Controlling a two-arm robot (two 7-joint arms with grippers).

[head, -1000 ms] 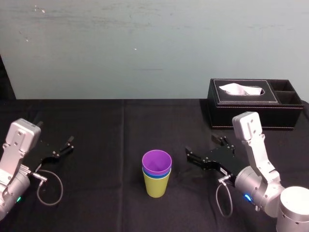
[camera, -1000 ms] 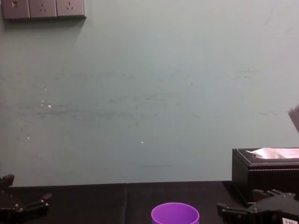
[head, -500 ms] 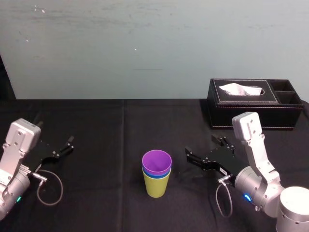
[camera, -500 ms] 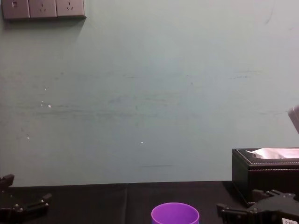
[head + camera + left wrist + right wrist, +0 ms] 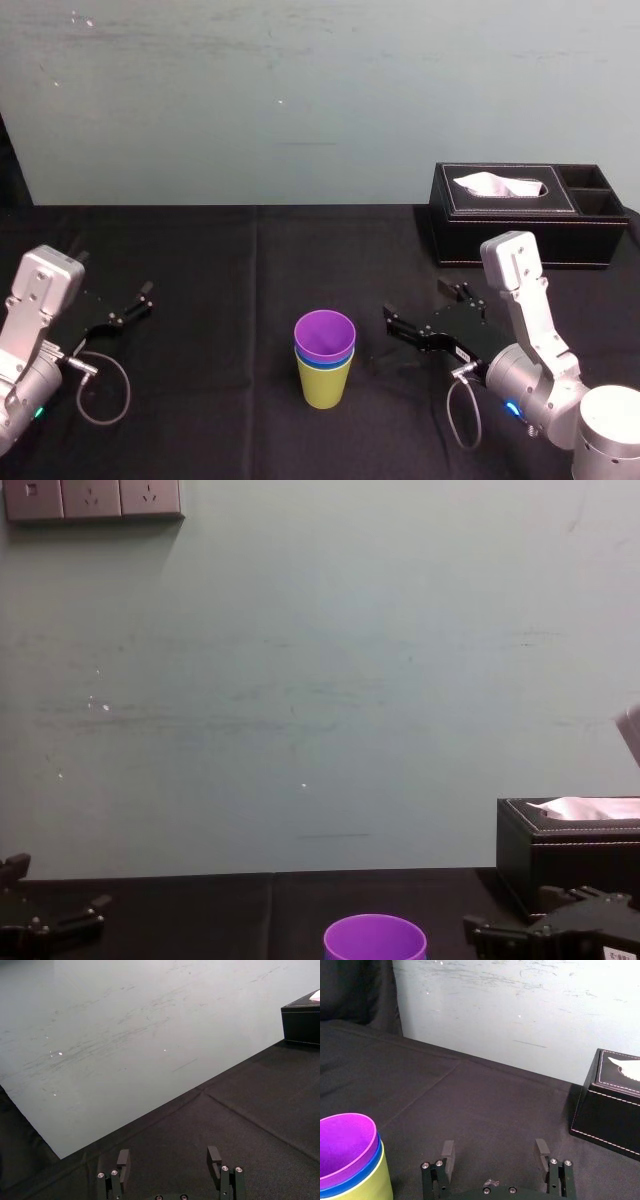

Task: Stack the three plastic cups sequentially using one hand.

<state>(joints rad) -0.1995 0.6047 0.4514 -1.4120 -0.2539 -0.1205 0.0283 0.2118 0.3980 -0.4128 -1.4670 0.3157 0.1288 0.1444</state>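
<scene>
The three plastic cups stand nested in one upright stack at the middle of the black table: the purple cup (image 5: 325, 335) sits inside the blue cup (image 5: 346, 357), and that one inside the yellow-green cup (image 5: 322, 388). In the right wrist view the purple cup (image 5: 344, 1141), the blue rim (image 5: 357, 1174) and the yellow-green wall (image 5: 372, 1186) are at the edge. My right gripper (image 5: 418, 302) is open a short way to the right of the stack, apart from it, with nothing between its fingers (image 5: 448, 1149). My left gripper (image 5: 115, 273) rests open at the far left, also holding nothing (image 5: 169, 1155).
A black leather tissue box (image 5: 530, 215) stands at the back right, behind the right arm. A black cloth covers the table (image 5: 220, 260), with bare cloth between the stack and each arm. A pale wall rises behind the far edge.
</scene>
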